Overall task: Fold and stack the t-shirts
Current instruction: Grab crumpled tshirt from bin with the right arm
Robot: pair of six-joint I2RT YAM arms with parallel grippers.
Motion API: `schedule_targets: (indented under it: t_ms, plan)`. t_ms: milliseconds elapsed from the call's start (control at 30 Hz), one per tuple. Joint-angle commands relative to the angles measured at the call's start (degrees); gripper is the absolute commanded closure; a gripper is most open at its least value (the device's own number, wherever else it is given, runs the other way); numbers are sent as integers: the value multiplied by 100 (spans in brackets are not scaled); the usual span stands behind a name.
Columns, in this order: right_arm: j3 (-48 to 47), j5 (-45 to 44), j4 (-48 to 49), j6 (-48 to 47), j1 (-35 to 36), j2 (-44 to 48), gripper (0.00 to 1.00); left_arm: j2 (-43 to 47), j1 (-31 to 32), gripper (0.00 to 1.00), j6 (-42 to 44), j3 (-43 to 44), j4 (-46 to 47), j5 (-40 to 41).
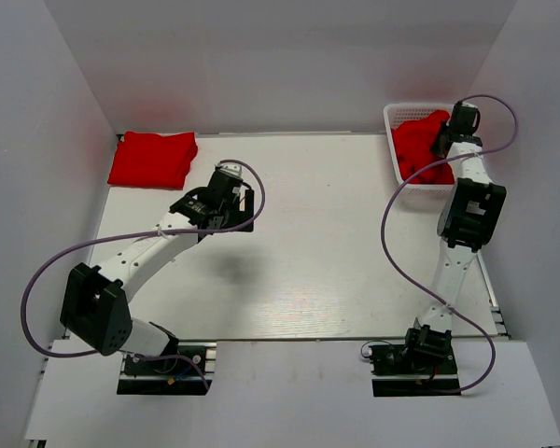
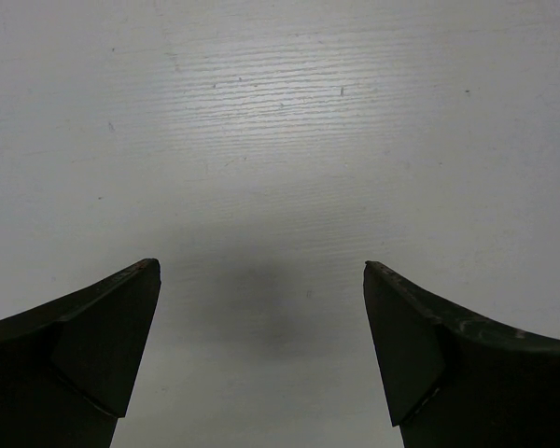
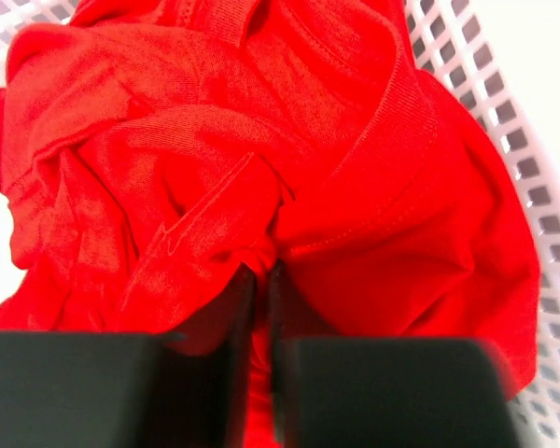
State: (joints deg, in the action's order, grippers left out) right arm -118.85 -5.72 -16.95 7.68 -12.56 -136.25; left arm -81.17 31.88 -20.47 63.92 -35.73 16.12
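A folded red t-shirt (image 1: pixel 152 158) lies at the table's back left corner. More crumpled red t-shirts (image 1: pixel 415 149) fill the white lattice basket (image 1: pixel 393 118) at the back right. My right gripper (image 1: pixel 443 142) is down in the basket, shut on a fold of a red t-shirt (image 3: pixel 261 187); the cloth is pinched between its fingers (image 3: pixel 261 271). My left gripper (image 1: pixel 230 177) is open and empty over bare table (image 2: pixel 280 140), right of the folded shirt.
The basket's white lattice wall (image 3: pixel 532 168) rises close on the right of the right gripper. Grey walls enclose the table on the left, back and right. A purple cable (image 1: pixel 392 233) loops beside the right arm.
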Motion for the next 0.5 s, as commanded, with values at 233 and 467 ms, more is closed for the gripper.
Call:
schedule_targets:
  t_ms: [233, 467]
  plan:
    - [55, -359, 421, -117, -19, 879, 100, 75, -24, 0, -36, 296, 4, 207]
    - [-94, -702, 912, -302, -19, 1715, 100, 233, -24, 0, -36, 296, -49, 207]
